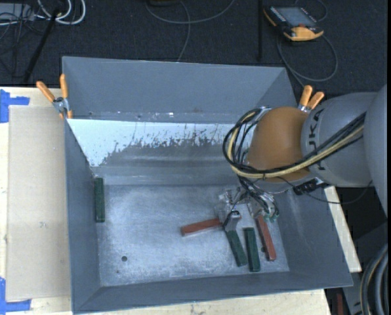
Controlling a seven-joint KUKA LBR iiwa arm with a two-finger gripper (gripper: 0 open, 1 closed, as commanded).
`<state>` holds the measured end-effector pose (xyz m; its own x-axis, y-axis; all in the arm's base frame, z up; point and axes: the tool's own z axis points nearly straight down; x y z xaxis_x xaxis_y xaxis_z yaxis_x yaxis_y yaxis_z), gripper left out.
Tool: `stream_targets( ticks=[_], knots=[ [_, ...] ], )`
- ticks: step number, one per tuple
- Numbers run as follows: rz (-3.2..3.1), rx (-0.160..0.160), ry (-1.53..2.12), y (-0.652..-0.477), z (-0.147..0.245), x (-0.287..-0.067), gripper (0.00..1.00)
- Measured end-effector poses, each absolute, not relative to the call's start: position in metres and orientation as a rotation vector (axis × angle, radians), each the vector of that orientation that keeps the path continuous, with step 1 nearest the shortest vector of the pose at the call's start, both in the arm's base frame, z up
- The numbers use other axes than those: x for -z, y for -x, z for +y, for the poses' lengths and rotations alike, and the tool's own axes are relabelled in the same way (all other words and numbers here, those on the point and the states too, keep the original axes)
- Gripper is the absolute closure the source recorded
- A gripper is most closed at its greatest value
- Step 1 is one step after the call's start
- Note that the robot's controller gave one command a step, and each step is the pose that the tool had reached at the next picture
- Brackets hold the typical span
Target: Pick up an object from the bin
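Observation:
My gripper (249, 207) hangs low in the right half of the bin, under the arm's wrist, with its fingers spread open and nothing visibly between them. It is above the upper ends of a small cluster of flat bars. A red-brown bar (200, 228) lies almost level just to its left, its right end by the left finger. Two dark green bars (235, 247) (252, 249) lie side by side below the gripper. A red bar (266, 238) lies next to them on the right, under the right finger.
A single dark green bar (99, 199) lies upright along the bin's left wall, far from the gripper. The bare bin floor stretches between it and the cluster. The arm's wrist and cables cover the bin's right rear corner.

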<state>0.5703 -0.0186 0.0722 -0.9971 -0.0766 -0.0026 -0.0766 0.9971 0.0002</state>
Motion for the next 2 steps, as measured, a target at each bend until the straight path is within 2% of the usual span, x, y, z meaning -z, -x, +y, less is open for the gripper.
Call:
stream_targets(
  ticks=[1, 2],
  knots=[
    [3.016, 0.002, 0.858, -0.5867, 0.0227, -0.0724, 1.00],
    [3.019, -0.001, 0.855, -0.5857, 0.0229, -0.0711, 0.00]
  ],
)
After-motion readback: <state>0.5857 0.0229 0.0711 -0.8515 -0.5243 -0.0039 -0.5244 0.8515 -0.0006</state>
